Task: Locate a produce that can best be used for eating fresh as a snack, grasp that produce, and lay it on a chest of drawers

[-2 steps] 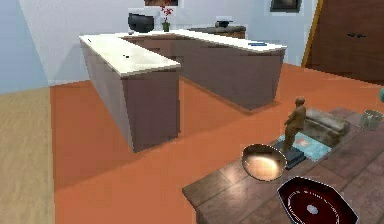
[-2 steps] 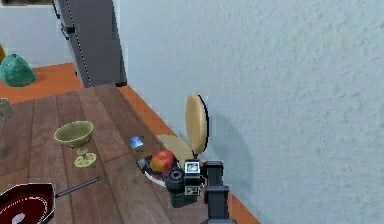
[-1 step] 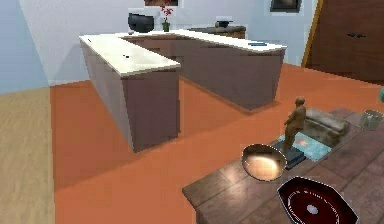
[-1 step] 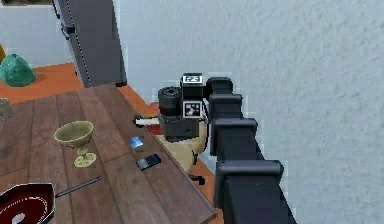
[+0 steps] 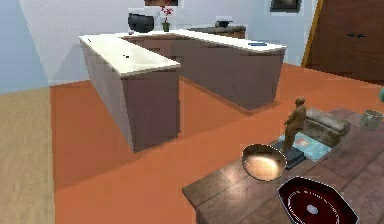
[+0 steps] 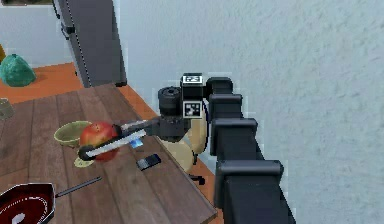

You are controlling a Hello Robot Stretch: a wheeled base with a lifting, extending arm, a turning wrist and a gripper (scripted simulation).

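A red apple (image 6: 97,133) sits at the far end of my gripper (image 6: 102,143), over a yellowish bowl (image 6: 70,133) on the wooden table (image 6: 120,195). The thin fingers (image 6: 125,146) run along the apple's side. I cannot tell whether the gripper holds the apple or whether it rests in the bowl. The dark arm (image 6: 235,150) rises from the bottom edge of the arm side view. In the forward view the same table (image 5: 230,190) carries a brass-coloured bowl (image 5: 263,160).
A dark pan with a red inside (image 5: 315,200), a brown statuette (image 5: 295,122) and a box lie on the table. A white-topped kitchen counter (image 5: 130,55) stands ahead across orange floor. A phone (image 6: 149,160), a green lump (image 6: 15,70) and a grey fridge (image 6: 92,40) are nearby.
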